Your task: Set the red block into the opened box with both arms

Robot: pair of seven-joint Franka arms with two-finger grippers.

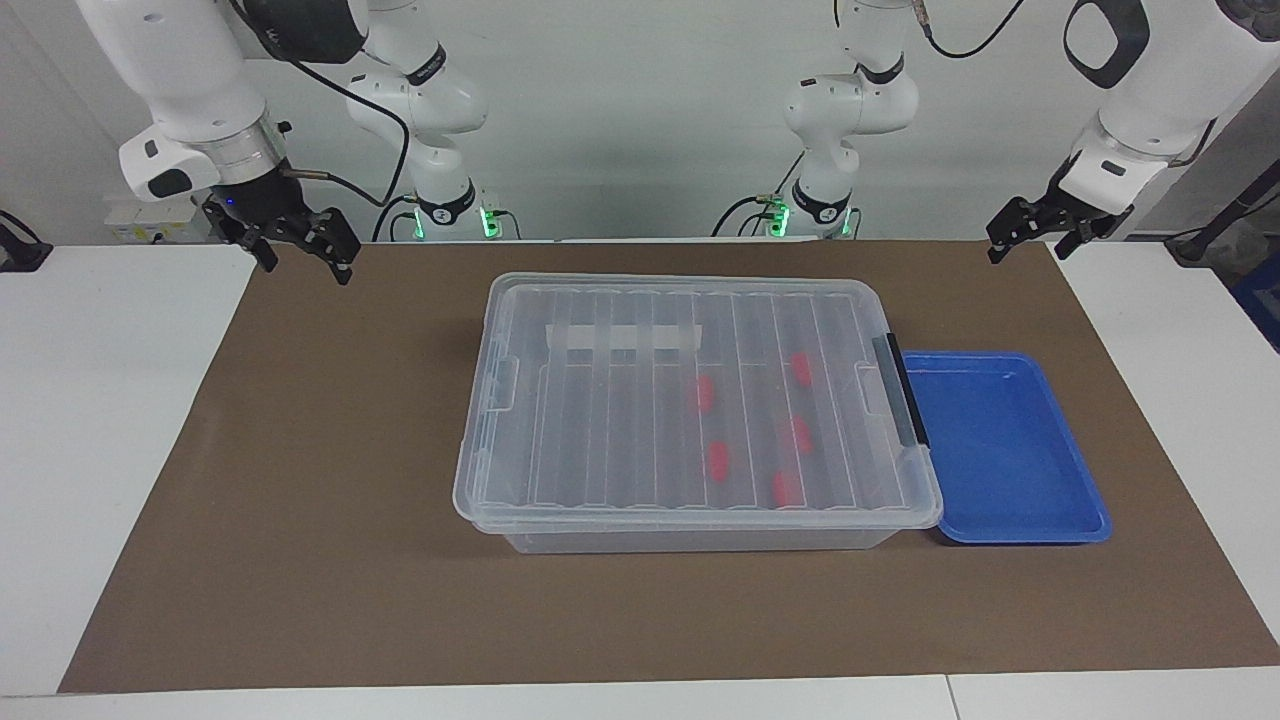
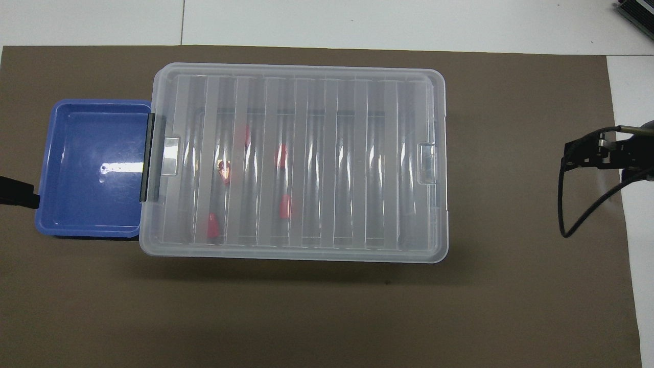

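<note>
Both end effectors hang open and empty over the corners of the brown mat (image 1: 300, 560) on the desk, right end effector (image 1: 296, 252) and left end effector (image 1: 1030, 238), well apart from the large clear plastic box (image 1: 690, 530). The ribbed lid (image 1: 600, 420) covers the small red plastic blocks (image 1: 717, 459) inside, so I judge both arms wait clear.

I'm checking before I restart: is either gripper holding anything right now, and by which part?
Nothing is held. The left gripper and the right gripper both hang open and empty, up near the mat's corners, clear of the lidded box.
</note>
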